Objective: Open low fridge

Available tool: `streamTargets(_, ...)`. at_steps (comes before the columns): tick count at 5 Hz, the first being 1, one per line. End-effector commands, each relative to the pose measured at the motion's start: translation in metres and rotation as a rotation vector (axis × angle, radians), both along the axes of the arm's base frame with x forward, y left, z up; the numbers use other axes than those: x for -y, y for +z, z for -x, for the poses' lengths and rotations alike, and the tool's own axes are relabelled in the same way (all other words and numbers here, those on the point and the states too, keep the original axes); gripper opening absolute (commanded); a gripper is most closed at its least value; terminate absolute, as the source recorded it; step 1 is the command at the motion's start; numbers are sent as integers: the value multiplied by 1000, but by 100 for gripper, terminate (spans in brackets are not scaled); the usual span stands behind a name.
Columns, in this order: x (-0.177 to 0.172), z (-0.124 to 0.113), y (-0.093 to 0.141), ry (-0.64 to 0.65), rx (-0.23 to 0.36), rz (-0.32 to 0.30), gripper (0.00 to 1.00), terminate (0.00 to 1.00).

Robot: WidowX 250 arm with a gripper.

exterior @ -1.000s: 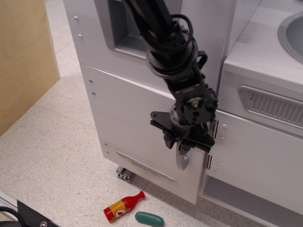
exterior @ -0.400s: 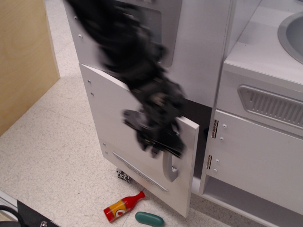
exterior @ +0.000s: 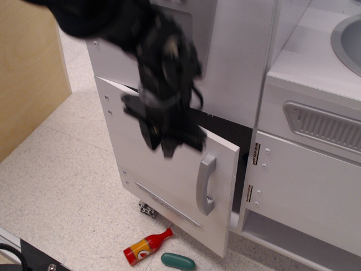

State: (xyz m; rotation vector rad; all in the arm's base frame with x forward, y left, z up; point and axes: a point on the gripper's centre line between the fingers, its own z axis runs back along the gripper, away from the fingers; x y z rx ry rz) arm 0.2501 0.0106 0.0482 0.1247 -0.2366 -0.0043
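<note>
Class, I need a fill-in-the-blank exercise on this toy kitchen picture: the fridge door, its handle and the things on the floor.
1. The low fridge door stands ____, showing a dark gap beside the hinges.
2. The gripper is ____ the grey handle, not touching it.
3. On the floor beside the red bottle lies a small ____ object.

Missing words: ajar; above; green
</note>
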Motion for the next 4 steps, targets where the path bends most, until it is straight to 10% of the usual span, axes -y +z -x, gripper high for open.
streamTargets(1, 31, -34, 34, -56, 88, 91, 100, 0)
streamTargets(4, 60, -68, -1, -70, 214, 86, 100, 0)
